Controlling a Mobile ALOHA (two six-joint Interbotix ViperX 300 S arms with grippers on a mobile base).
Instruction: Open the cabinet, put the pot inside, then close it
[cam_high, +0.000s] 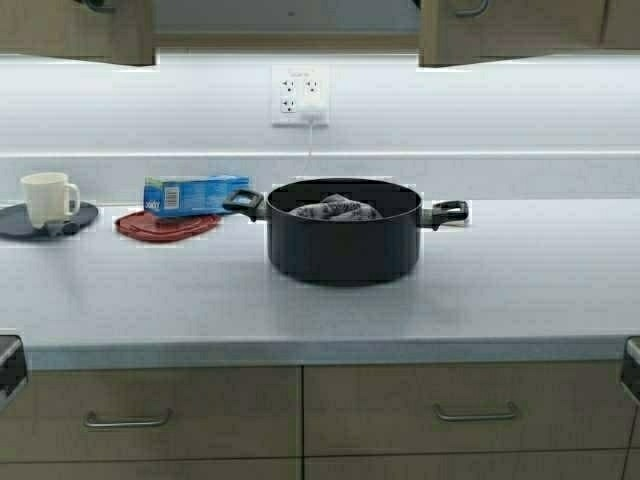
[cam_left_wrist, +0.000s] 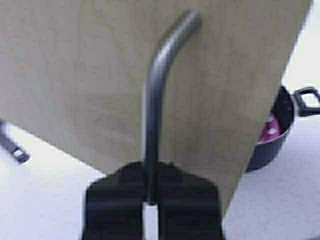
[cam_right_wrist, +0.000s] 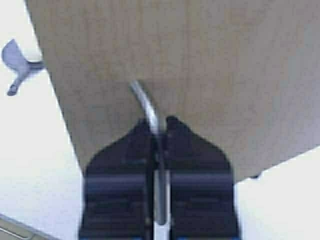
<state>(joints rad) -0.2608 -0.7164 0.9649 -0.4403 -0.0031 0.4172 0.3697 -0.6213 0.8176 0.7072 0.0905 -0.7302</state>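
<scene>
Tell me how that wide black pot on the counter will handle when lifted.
The wide, low black cooking pot probably feels heavy for its size and rigid. Its broad flat base suggests it won't tip or roll. The two short side handles sit far apart, so a one-sided lift would likely tilt it; the grey cloth inside may shift.
</scene>
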